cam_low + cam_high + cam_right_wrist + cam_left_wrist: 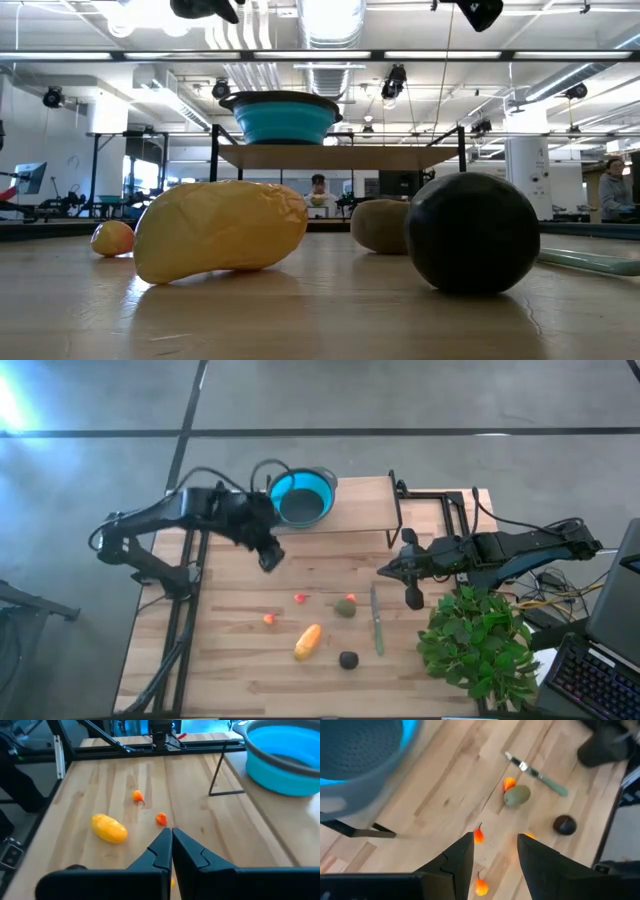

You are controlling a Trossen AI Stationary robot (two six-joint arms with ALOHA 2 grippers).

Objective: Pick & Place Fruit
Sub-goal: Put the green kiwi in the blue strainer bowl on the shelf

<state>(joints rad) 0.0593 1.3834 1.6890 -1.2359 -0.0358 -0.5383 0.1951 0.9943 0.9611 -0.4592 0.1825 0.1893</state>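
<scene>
- Left gripper (268, 557) hanging above bare wood, fingers (460, 862) standing partly apart, holding nothing, touching nothing.
- Blue bowl (301, 497) sitting just behind it on the raised shelf (355, 515).
- Fruit lying ahead of it toward the table's front edge: tiny red (300, 598), tiny orange (269, 620), yellow-orange oblong (308, 642), olive-green piece (345, 607), dark round (348, 659).
- Right gripper (414, 598) waiting pressed together, empty, beside the green-handled knife (377, 622) and leafy plant (480, 643).
</scene>
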